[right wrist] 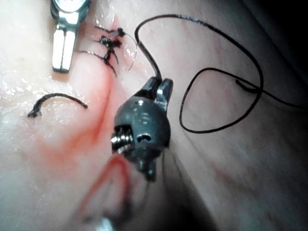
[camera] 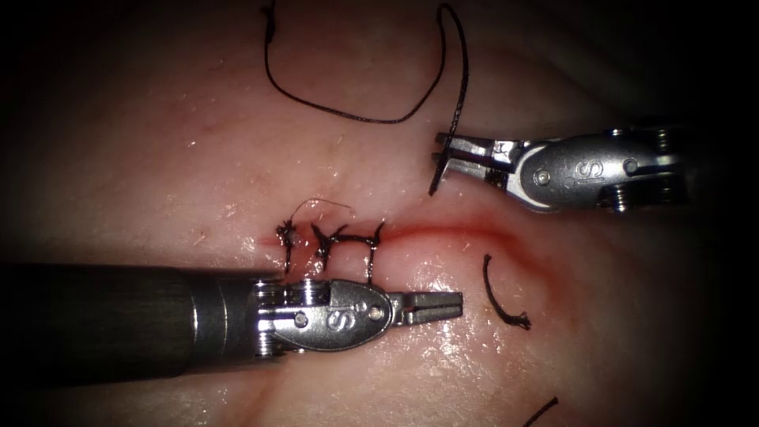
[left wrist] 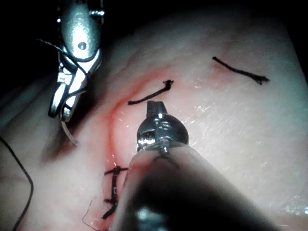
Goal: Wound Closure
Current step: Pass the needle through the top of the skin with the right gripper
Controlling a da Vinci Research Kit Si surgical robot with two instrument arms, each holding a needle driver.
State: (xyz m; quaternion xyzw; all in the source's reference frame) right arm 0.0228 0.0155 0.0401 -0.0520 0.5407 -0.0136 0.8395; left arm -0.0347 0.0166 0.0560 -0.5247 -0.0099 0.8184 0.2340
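Right tool [camera: 444,162]: jaws clamped on thread [camera: 356,117], above the cut [camera: 458,231]. Left tool [camera: 443,305]: jaws closed, holding nothing, below the cut beside 3 stitches [camera: 328,241]. Needle: cannot tell where. 2 cut thread ends [camera: 500,296] on tissue [camera: 158,158].

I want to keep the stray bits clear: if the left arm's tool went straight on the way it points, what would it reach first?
Probably the cut end of thread lying on the tissue just ahead of the left tool, whose shut jaws hold nothing. It seems to sit slightly off that line, and depth is unclear, so the tool might pass beside it.
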